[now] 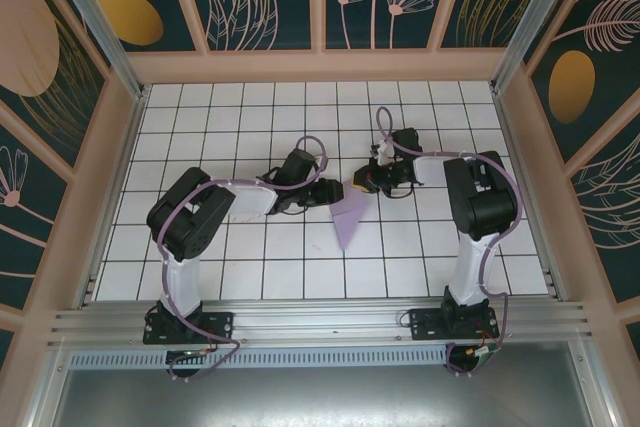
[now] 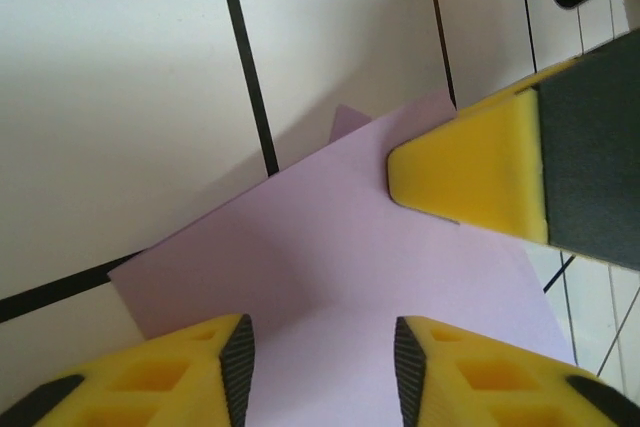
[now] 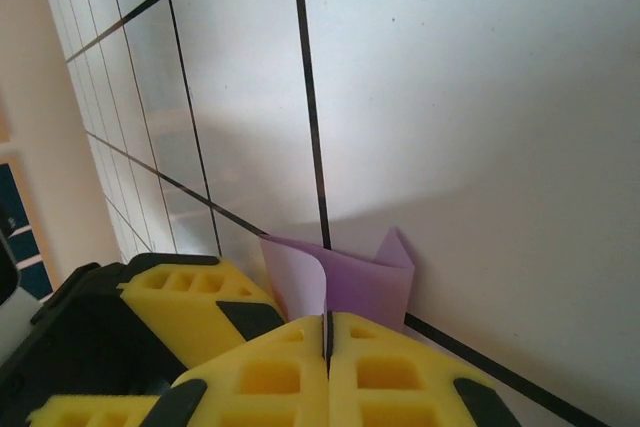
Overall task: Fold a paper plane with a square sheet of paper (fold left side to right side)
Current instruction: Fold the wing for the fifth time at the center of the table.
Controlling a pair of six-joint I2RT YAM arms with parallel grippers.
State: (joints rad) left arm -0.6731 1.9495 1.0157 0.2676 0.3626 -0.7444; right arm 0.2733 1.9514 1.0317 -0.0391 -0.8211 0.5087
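Note:
The lavender square sheet of paper (image 1: 349,220) lies mid-table, folded into a pointed shape with its tip toward the near edge. My left gripper (image 1: 318,195) hovers at its far left corner. In the left wrist view it (image 2: 322,367) is open, its fingers apart over the flat paper (image 2: 330,267) with nothing between them. My right gripper (image 1: 362,185) is at the paper's far edge. In the right wrist view it (image 3: 327,332) is shut, and a curled flap of the paper (image 3: 300,282) rises from the seam between its pads. One right finger (image 2: 470,182) rests on the sheet.
White tiled tabletop (image 1: 250,107) with black grid lines, walled by tan frames and patterned panels on three sides. An aluminium rail (image 1: 320,322) runs along the near edge by the arm bases. The two grippers sit very close together over the paper.

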